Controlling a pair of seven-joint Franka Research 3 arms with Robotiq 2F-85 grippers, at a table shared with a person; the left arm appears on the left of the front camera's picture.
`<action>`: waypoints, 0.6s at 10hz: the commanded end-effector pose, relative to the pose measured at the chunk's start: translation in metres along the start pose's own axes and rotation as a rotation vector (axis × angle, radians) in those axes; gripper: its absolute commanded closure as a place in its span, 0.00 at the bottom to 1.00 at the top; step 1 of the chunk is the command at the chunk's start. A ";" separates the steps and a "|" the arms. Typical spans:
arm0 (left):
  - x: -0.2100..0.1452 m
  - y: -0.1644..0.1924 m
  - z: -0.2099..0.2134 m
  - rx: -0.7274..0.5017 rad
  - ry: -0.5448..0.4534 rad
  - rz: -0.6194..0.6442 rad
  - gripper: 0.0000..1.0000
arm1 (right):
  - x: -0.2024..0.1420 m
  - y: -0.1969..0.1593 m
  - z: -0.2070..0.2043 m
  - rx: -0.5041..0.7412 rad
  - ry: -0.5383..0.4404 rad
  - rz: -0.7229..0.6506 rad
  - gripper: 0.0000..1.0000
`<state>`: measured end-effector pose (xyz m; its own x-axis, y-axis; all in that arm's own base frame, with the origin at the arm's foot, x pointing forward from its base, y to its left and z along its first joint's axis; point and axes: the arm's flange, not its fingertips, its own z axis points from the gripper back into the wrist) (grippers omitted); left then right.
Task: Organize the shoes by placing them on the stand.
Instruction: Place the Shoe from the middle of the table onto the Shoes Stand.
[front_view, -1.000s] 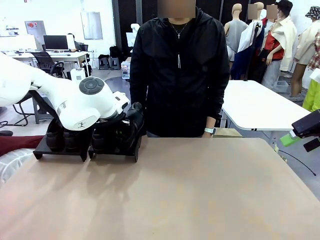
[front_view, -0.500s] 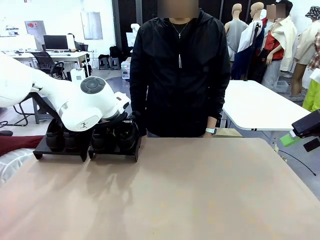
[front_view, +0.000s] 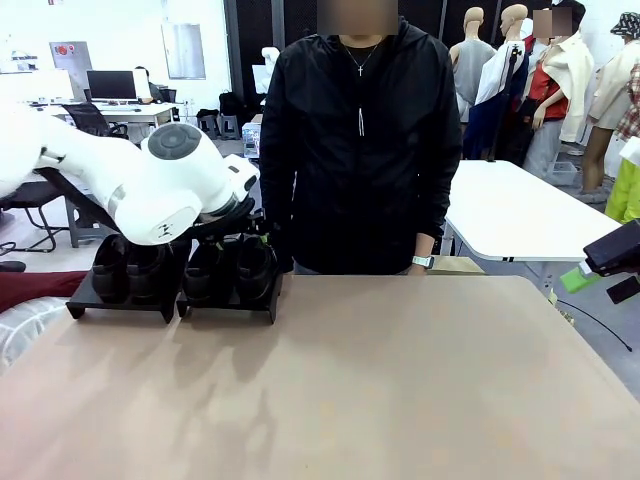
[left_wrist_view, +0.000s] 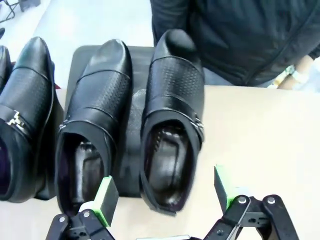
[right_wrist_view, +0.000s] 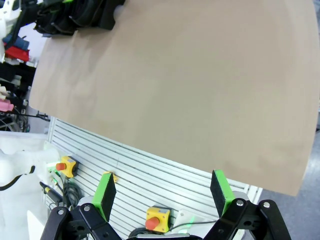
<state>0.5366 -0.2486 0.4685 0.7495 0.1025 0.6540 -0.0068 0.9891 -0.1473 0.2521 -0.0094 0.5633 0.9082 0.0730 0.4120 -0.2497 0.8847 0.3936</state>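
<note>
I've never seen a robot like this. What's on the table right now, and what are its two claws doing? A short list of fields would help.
Shoes: glossy black leather slip-on shoes, side by side on the stand
Stand: low matte-black sloped platform, two sections, at the table's far left
Left gripper: open, above the heel of the shoe nearest the person, holding nothing
Right gripper: open, empty, off past the table's edge
Table: tan tabletop
Person: black jacket, standing at the far side

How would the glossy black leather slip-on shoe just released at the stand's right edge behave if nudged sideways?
The glossy black leather slip-on shoe looks stiff, so it would probably shift whole rather than fold. Its heel overhangs the matte-black sloped stand, so a nudge might slide it off. Its shiny surface could slip against the left gripper pads.
</note>
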 end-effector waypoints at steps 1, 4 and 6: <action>0.004 0.011 0.068 -0.038 0.048 -0.073 0.00 | 0.001 0.000 0.001 0.016 -0.009 0.001 0.00; 0.039 0.042 0.167 -0.124 0.319 -0.261 0.00 | 0.001 0.000 0.001 0.016 -0.009 0.001 0.00; 0.044 0.077 0.200 -0.372 0.629 -0.240 0.00 | 0.001 0.000 0.001 0.016 -0.009 0.001 0.00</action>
<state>0.4285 -0.2040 0.6154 0.8981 -0.2417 0.3675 0.3673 0.8719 -0.3240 0.2521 -0.0095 0.5633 0.9083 0.0726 0.4121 -0.2493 0.8848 0.3937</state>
